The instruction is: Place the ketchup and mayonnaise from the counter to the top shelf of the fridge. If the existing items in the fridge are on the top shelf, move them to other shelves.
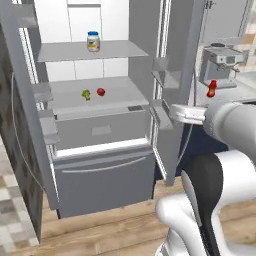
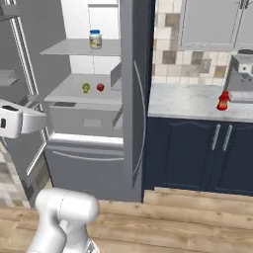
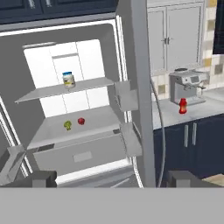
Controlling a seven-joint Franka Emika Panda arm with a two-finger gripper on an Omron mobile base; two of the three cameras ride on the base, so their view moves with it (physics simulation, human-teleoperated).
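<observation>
The gripper (image 3: 107, 178) is hanging well back from the open fridge (image 1: 100, 165), its 2 dark finger tips (image 3: 38, 178) standing spread wide apart with nothing between them, as the hand view is showing. Beyond it, the fridge is standing with both dark doors swung open, grey door bins (image 1: 162, 114) lining the inside of the right door and more sitting on the left door. On the lower shelf (image 1: 115, 92) the existing items are sitting side by side and a little apart: the yellow-green floret (image 1: 86, 94) on the left and the small red ball (image 1: 101, 92) on the right. Above them, the mayonnaise (image 1: 93, 41) is standing upright on the top shelf (image 1: 120, 49), near the middle of that panel, its blue lid up. To the right of the fridge, the marble counter (image 2: 188, 101) is running over navy cabinet doors (image 2: 197, 148) with thin metal handles. The ketchup (image 2: 223, 101) is standing upright on that counter, well apart from the fridge and just in front of a grey coffee machine (image 1: 220, 62) that is sitting near the wall. A tiled backsplash (image 2: 168, 49) and pale upper cabinets (image 2: 212, 22) are rising behind the counter.
</observation>
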